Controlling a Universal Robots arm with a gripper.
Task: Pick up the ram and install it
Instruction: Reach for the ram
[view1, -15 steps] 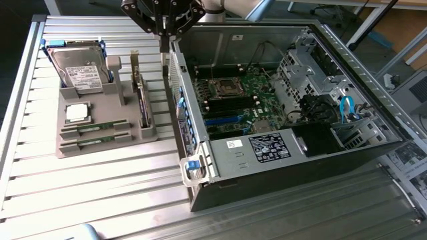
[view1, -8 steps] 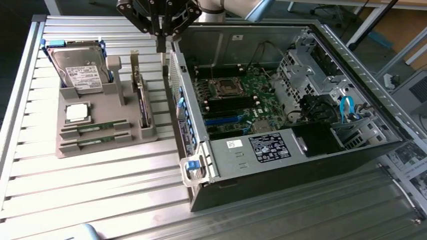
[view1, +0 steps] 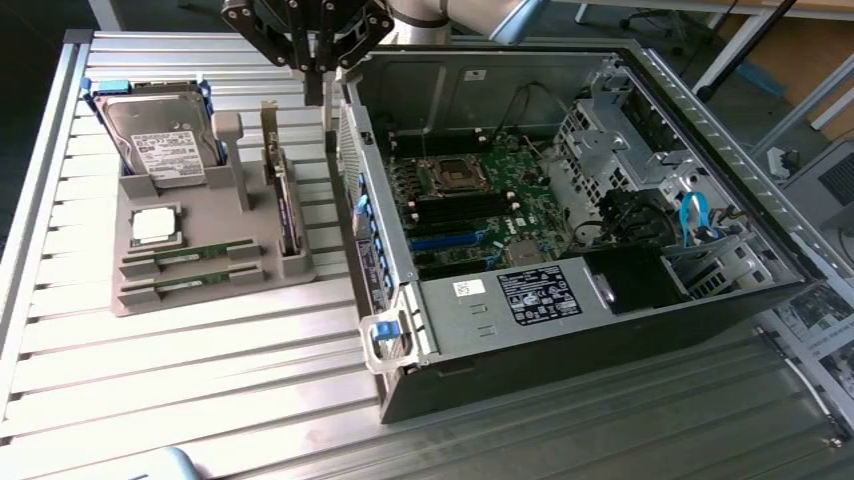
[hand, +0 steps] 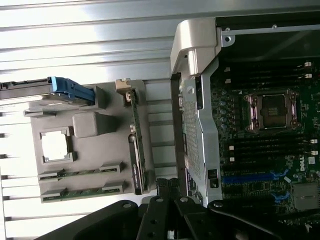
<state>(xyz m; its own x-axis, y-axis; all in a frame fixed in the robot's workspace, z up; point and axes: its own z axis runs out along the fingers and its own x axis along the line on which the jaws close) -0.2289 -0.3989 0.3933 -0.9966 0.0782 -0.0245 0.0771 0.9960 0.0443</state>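
**Tool.** The tool (view1: 315, 97) hangs over the far end of the work area, above the gap between the grey holder (view1: 200, 215) and the side wall of the open computer case (view1: 587, 310). Its fingers are closed together and nothing is gripped between them.

**Ram.** The ram (view1: 187, 255) stands on edge in a slot at the near end of the holder, green edge upward. A second stick (view1: 187, 283) sits in the parallel slot just beside it, nearer the holder's front edge. Both sticks are well apart from the tool: the whole length of the holder lies between them. In the wrist view the ram (hand: 80, 173) lies beyond the tool (hand: 167, 220), off to one side of its axis.

**Other items in the holder.** A silver CPU chip (view1: 156, 225) lies flat next to the ram slots. A hard drive (view1: 160, 140) leans at the far end. A long card (view1: 282, 200) stands upright along the case side.

**Tabletop.** The holder and case rest on the slatted metal tabletop (view1: 200, 380). The motherboard (view1: 494, 190) is exposed inside the case.
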